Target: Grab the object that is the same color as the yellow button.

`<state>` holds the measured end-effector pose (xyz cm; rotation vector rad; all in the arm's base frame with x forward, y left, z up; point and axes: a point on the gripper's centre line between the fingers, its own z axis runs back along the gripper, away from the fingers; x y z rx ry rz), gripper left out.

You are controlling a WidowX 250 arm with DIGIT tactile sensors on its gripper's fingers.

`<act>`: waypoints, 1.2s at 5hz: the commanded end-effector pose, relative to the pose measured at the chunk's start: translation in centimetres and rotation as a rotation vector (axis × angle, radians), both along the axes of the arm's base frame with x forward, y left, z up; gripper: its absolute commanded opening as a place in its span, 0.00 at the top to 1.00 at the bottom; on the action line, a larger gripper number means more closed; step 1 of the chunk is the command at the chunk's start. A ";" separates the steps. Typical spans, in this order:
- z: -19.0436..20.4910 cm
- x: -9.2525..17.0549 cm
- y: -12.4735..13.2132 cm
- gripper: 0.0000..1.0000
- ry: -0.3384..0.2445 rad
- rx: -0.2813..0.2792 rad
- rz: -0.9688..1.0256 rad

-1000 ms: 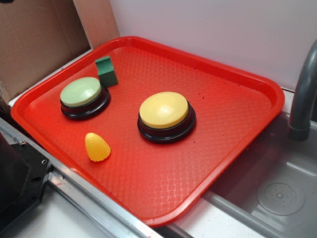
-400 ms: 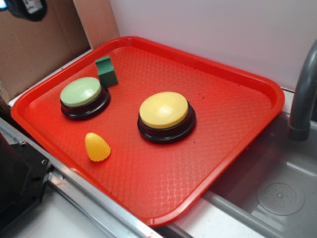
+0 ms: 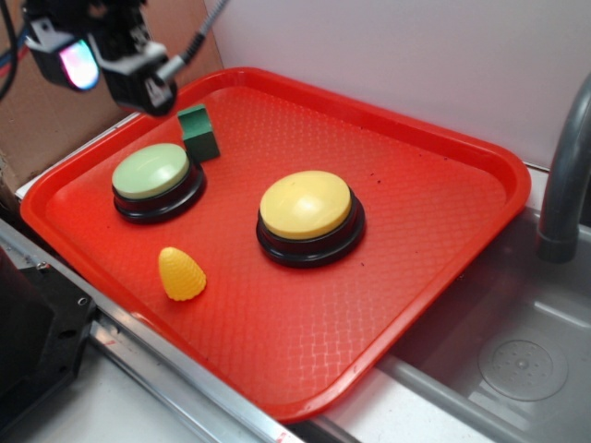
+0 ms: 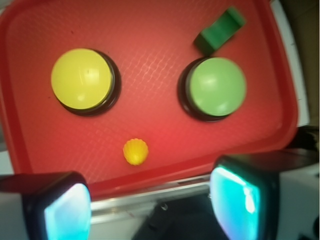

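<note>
My pincer [image 3: 138,78] hangs high over the tray's [image 3: 443,148] far left corner, wide open and holding nothing; the corn [image 3: 181,274] sits by the near left edge, apart from the yellow button [image 3: 306,205]; nothing is grabbed yet, so everything is left.

A: How is the exterior view lit?
B: Evenly and brightly; soft shadows sit under the buttons on the red tray [image 3: 443,175].
A: And the wrist view?
B: Softly blurred, with the claw [image 4: 150,200] pads glowing cyan, out of focus.
</note>
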<state>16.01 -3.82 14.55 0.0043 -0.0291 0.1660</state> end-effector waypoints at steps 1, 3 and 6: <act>-4.4 0.5 -0.5 0.00 -0.023 -0.022 0.089; -8.2 -0.9 -0.9 0.00 0.008 0.019 0.138; -12.8 -1.1 -0.6 0.00 0.007 0.086 0.182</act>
